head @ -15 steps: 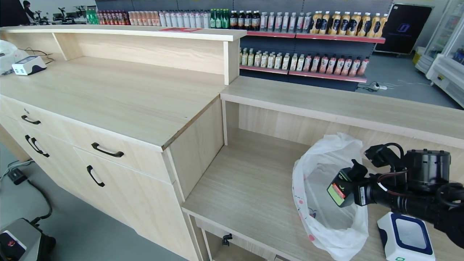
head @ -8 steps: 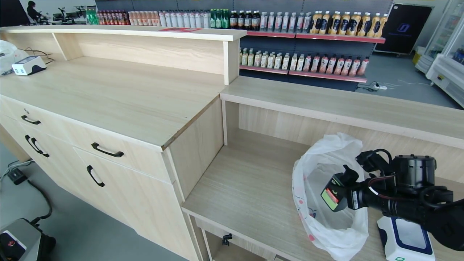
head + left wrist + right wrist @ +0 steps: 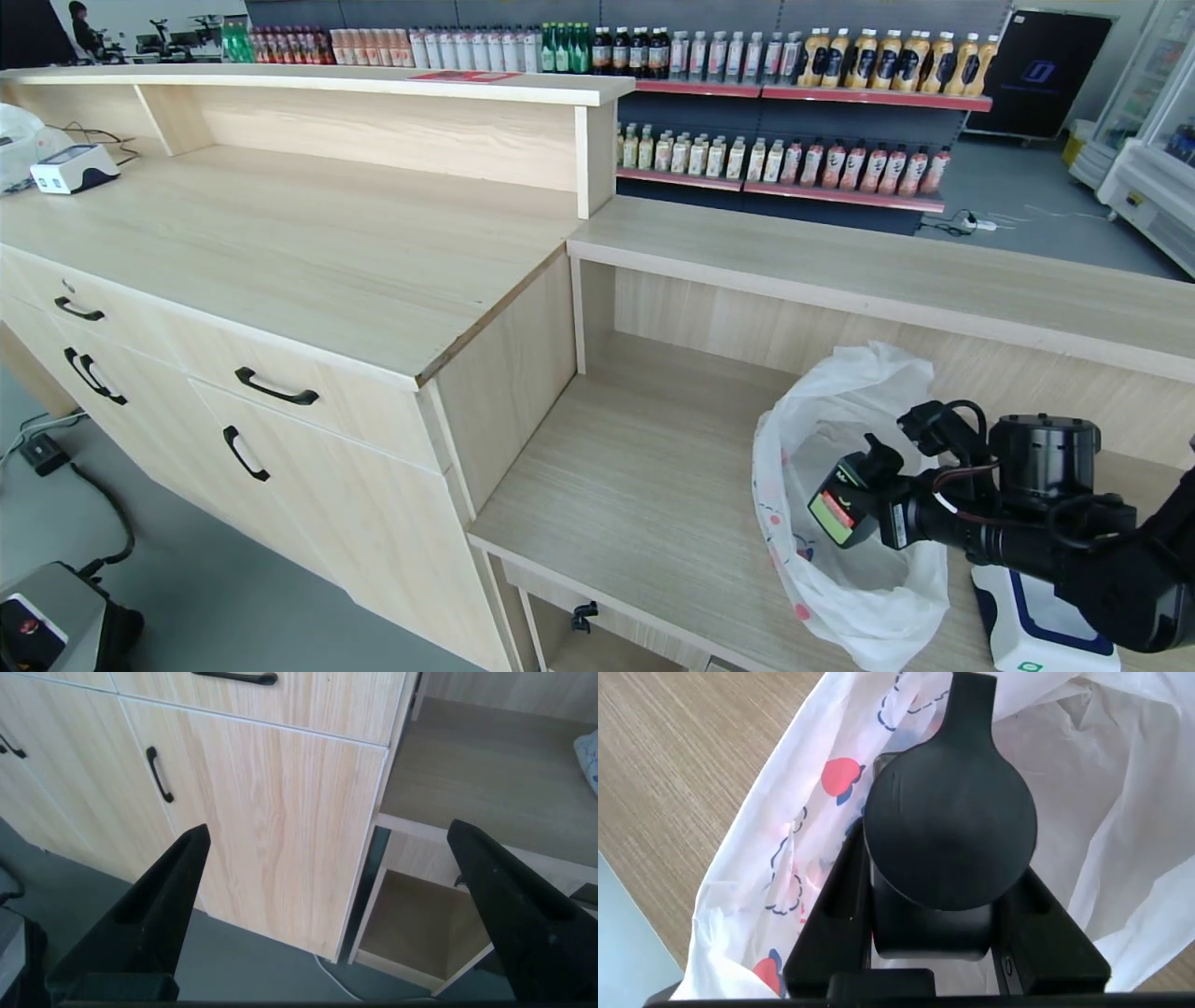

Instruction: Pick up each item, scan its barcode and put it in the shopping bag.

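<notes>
Adjoining shopping bag (image 3: 864,607): white scanner (image 3: 994,616).

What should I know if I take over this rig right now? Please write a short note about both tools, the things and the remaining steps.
Left tool: open, holding nothing, raised in front of the cabinet doors.
Right tool: shut on the small item, held over the open mouth of the shopping bag.
The bag stands on the lower counter; the scanner lies beside it, under the right arm.
Done: item picked up. Whether it was scanned cannot be seen.
Left: release the item into the bag, probably after lowering it a little.
</notes>
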Motion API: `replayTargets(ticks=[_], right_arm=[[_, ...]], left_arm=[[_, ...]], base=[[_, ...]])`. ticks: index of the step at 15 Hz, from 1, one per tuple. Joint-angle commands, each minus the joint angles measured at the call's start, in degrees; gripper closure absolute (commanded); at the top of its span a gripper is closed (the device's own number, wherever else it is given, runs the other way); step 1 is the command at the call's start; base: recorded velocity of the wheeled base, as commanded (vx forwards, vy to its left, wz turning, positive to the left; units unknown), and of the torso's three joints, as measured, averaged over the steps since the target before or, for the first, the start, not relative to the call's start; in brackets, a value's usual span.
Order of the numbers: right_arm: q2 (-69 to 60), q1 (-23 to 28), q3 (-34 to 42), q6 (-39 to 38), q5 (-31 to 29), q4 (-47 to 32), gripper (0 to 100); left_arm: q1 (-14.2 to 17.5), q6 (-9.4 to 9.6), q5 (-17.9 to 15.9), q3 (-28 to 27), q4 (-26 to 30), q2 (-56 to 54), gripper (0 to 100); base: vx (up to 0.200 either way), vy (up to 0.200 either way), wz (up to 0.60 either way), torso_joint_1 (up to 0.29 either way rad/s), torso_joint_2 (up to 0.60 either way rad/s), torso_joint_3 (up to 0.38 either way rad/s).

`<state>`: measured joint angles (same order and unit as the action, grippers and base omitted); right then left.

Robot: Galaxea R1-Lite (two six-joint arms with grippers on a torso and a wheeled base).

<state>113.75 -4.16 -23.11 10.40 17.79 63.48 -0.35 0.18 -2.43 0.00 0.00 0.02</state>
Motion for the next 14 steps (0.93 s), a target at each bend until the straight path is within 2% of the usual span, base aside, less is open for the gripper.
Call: replayTargets(ticks=[1, 14], right_arm=[[2.2, 0.0, 0.1, 0.1, 0.1, 0.9, 100], [8.8, -0.6, 0.3, 0.1, 1.8, 9.3, 100]], left_arm=[[0.0, -0.01, 0.0, 0.0, 0.0, 0.1, 0], [0.0, -0.01, 0.0, 0.0, 0.0, 0.1, 0]], base=[[0.000, 0.000, 0.00, 0.000, 0.00, 0.000], [0.000, 0.000, 0.00, 0.000, 0.00, 0.000]])
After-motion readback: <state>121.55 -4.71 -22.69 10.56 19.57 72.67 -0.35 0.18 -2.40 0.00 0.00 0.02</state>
